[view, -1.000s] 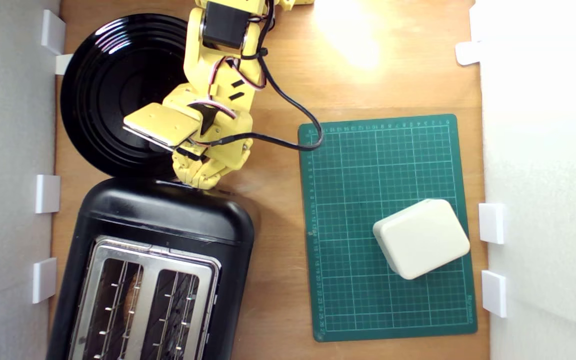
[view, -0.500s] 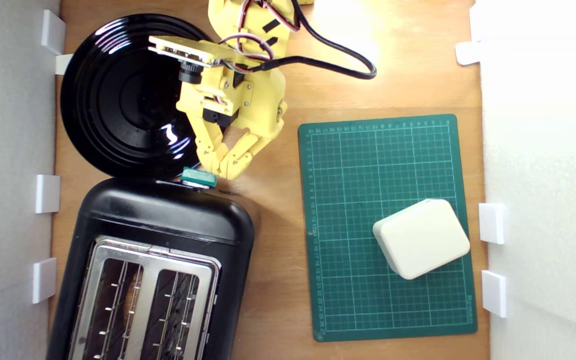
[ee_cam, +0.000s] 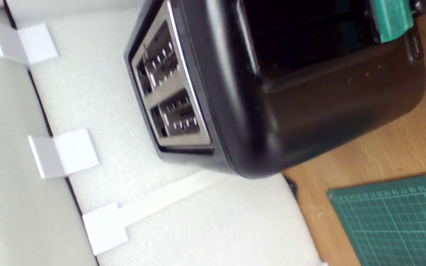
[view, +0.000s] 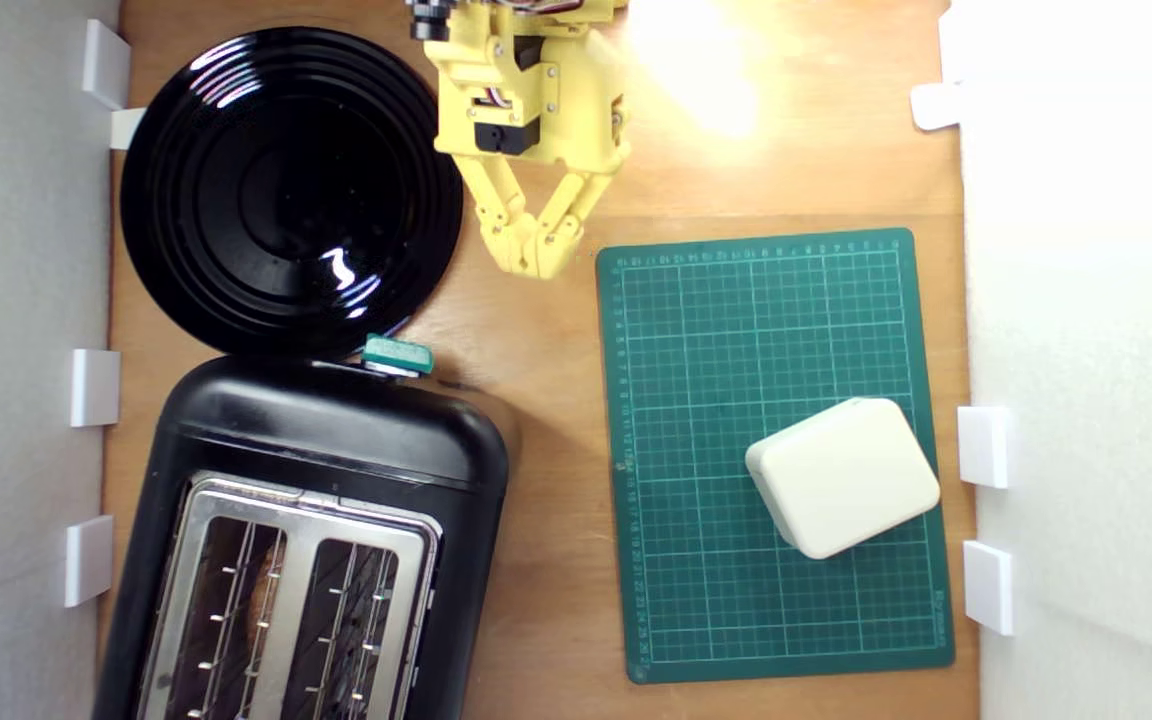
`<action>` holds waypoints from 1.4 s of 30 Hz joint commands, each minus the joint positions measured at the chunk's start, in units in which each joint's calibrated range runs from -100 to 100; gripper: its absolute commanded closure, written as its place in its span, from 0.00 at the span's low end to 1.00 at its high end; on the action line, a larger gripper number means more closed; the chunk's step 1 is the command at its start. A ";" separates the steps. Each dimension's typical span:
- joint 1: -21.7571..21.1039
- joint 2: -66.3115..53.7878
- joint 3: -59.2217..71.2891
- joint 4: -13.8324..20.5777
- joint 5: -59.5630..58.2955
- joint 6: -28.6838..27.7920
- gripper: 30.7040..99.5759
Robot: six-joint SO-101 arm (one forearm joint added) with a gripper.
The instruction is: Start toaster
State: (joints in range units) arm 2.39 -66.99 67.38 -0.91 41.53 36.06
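The glossy black toaster [view: 326, 440] with its silver two-slot top plate [view: 296, 600] stands at the lower part of the exterior view's left. Its small teal-green lever [view: 397, 354] sticks out of the end that faces the arm. My yellow gripper [view: 536, 255] hangs over bare wood well away from that lever, between the plate and the mat, with its fingertips together and nothing in them. In the wrist view the toaster [ee_cam: 309, 96] takes up the upper middle and right, the lever [ee_cam: 392, 18] sits at its end, and no fingers show.
A round black plate [view: 286, 190] lies just beyond the toaster's lever end. A green cutting mat [view: 696, 560] with a cream rounded box [view: 841, 475] on it fills the exterior view's right. White foam walls [view: 16, 300] with white clips close in both sides.
The arm has drawn back from the toaster's lever end towards the top of the exterior view. The teal lever, covered by the gripper a second ago, now stands uncovered.
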 commanded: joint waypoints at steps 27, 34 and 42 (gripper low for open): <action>-1.60 -32.10 32.35 -0.40 10.33 -2.22 0.99; -1.68 -32.18 32.35 0.26 11.19 -5.21 0.99; -2.16 -32.26 32.35 0.26 11.79 -7.67 0.99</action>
State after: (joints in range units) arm 0.59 -98.42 99.35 -1.69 52.85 29.22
